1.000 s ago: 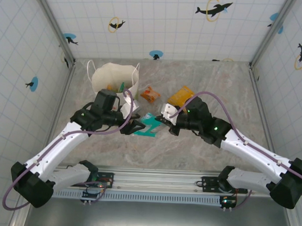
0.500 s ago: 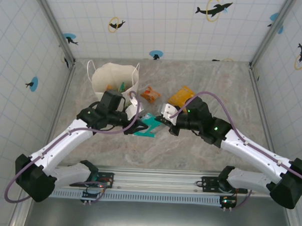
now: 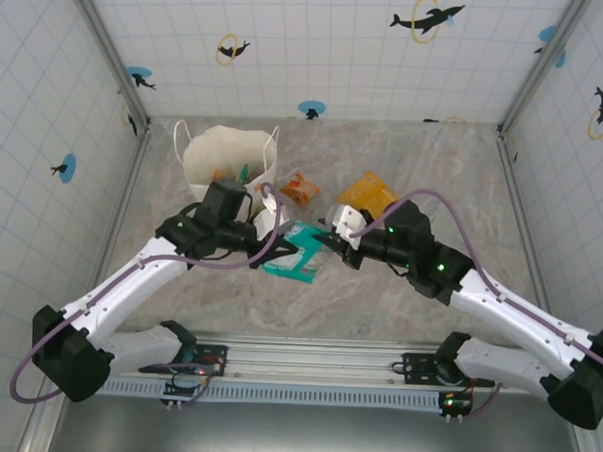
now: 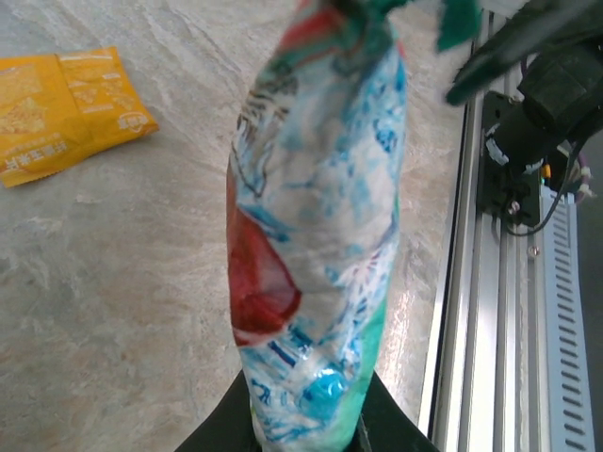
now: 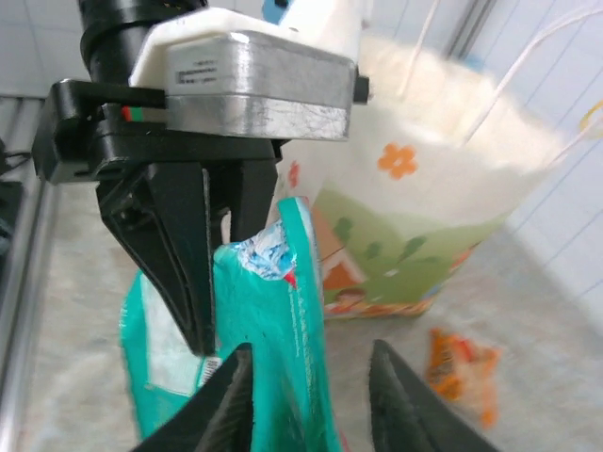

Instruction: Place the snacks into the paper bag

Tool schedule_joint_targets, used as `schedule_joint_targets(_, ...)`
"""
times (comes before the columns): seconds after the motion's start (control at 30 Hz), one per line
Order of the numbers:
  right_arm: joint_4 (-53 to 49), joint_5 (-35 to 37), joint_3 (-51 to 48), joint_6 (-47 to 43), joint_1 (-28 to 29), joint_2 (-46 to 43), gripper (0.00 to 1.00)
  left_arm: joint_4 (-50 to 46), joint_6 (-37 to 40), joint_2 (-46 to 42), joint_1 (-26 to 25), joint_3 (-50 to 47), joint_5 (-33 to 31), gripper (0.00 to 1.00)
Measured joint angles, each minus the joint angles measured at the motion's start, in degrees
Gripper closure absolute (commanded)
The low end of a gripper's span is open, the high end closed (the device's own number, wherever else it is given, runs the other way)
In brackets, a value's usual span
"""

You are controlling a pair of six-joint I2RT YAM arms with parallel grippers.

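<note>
I see my left hand [image 3: 273,249] pinching the green packet [image 3: 296,256], right hand [image 3: 328,240] spread, paper bag [image 3: 217,147] just behind the left.

Bright, even light, soft shadows; wrist views blurred, white glare on the green packet [image 4: 311,235].
</note>
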Motion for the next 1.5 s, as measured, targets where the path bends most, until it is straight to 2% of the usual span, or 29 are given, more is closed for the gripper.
schedule_joint_targets(0.07, 3.3, 2.16, -3.06, 1.68, -0.04, -3.04, 0.49, 1.27, -1.55, -0.02, 0.0, 0.2, -0.7, 0.94)
schedule_joint_targets(0.17, 8.92, 6.16, -8.63, 5.73, -0.92, -8.26, 0.44, 1.2, -3.96, 0.55, 0.02, 3.63, -2.27, 0.94)
schedule_joint_targets(0.37, 17.81, 8.9, -18.03, 15.26, -5.46, -15.93, 0.44, 2.36, -7.39, 6.99, 0.02, 19.87, -5.66, 0.93)
schedule_joint_targets(0.6, 18.82, 9.22, -18.51, 20.15, -6.56, -16.9, 0.44, 3.89, -10.73, 13.97, 2.29, 35.15, -13.62, 0.93)
schedule_joint_targets(0.7, 18.8, 8.83, -18.51, 21.03, -6.54, -16.24, 0.44, 7.19, -12.26, 14.84, 4.44, 37.64, -18.75, 0.93)
schedule_joint_targets(0.9, 18.75, 7.56, -18.51, 21.66, -6.56, -13.68, 0.44, 15.63, -16.26, 14.29, 11.08, 36.17, -25.79, 0.94)
schedule_joint_targets(1.13, 18.69, 6.47, -18.53, 21.77, -6.54, -11.98, 0.45, 22.4, -18.86, 9.27, 16.79, 26.91, -32.98, 0.92)
schedule_joint_targets(1.27, 18.69, 5.95, -18.51, 22.16, -6.54, -11.26, 0.45, 23.37, -19.43, 6.47, 18.47, 22.27, -35.08, 0.91)
schedule_joint_targets(1.5, 18.67, 5.46, -18.53, 22.77, -6.54, -10.71, 0.45, 23.34, -20.96, 1.75, 18.58, 13.64, -36.81, 0.91)
